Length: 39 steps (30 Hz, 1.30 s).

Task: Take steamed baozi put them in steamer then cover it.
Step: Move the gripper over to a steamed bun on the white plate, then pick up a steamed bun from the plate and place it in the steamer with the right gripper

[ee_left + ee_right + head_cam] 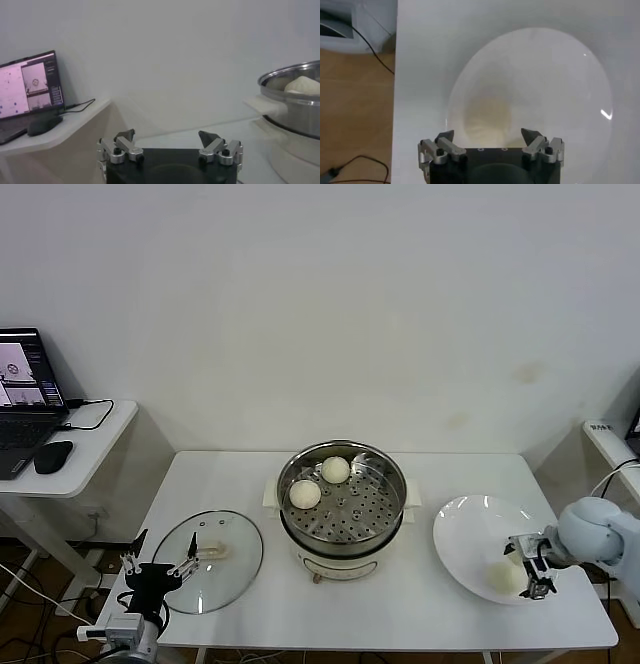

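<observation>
Two baozi (pixel 335 469) sit on the steamer (pixel 342 496) tray, mid-worktop. Two more baozi (pixel 503 576) on the white plate (pixel 470 534), right gripper (pixel 528 569) spread wide around one, not closed. Cover (pixel 210 556) flat on the worktop (pixel 400 609), left side. Left gripper (pixel 158 567) parked beside it, spread wide, holding nothing.

There are four baozi: two (pixel 335 469) (pixel 305 494) sit in the one steamer (pixel 342 529), and two sit on the one plate (pixel 470 534). There is one glass cover (pixel 225 569) and one laptop (pixel 25 394).
</observation>
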### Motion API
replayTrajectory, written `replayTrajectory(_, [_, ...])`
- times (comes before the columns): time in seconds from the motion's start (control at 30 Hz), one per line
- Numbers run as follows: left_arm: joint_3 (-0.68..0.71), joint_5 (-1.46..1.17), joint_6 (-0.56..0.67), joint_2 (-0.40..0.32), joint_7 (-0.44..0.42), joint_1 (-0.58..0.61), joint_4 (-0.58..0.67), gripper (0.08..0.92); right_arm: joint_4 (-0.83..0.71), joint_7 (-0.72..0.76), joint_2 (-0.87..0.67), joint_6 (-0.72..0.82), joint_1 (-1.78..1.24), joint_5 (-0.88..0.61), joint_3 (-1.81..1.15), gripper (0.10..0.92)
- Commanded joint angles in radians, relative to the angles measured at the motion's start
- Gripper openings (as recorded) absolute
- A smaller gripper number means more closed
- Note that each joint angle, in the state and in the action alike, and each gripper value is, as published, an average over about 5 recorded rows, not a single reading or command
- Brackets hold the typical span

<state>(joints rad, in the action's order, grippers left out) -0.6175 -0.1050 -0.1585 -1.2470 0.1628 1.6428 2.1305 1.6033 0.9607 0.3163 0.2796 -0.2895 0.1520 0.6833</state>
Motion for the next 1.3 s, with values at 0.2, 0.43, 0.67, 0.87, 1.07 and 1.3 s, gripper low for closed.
replayTrajectory(0.2, [-0.002,-0.001,0.002,-0.001,0.000,0.000,-0.008,0.823,-0.060,-0.016,0.050,0.007,-0.058,0.012,-0.039,0.751])
replayTrajectory(0.43, [0.000,-0.001,0.002,-0.002,0.000,-0.003,-0.010,0.823,-0.066,-0.015,0.052,0.012,-0.067,0.016,-0.045,0.675])
replayTrajectory(0.67, [0.000,-0.001,0.003,-0.004,0.001,0.000,-0.008,0.823,-0.062,-0.007,0.052,0.012,-0.063,0.010,-0.054,0.571])
replayTrajectory(0.87, [-0.002,-0.002,0.004,-0.002,0.000,0.000,-0.002,0.823,-0.062,-0.003,0.050,0.015,0.021,-0.020,-0.049,0.502])
replayTrajectory(1.07, [-0.002,-0.007,0.003,0.003,0.000,-0.004,0.008,0.823,-0.047,0.023,0.042,0.026,0.236,-0.117,0.002,0.511])
replayTrajectory(1.3, [-0.002,-0.012,0.002,0.011,0.000,-0.008,0.015,0.823,-0.063,0.049,0.089,0.046,0.543,-0.252,0.078,0.518])
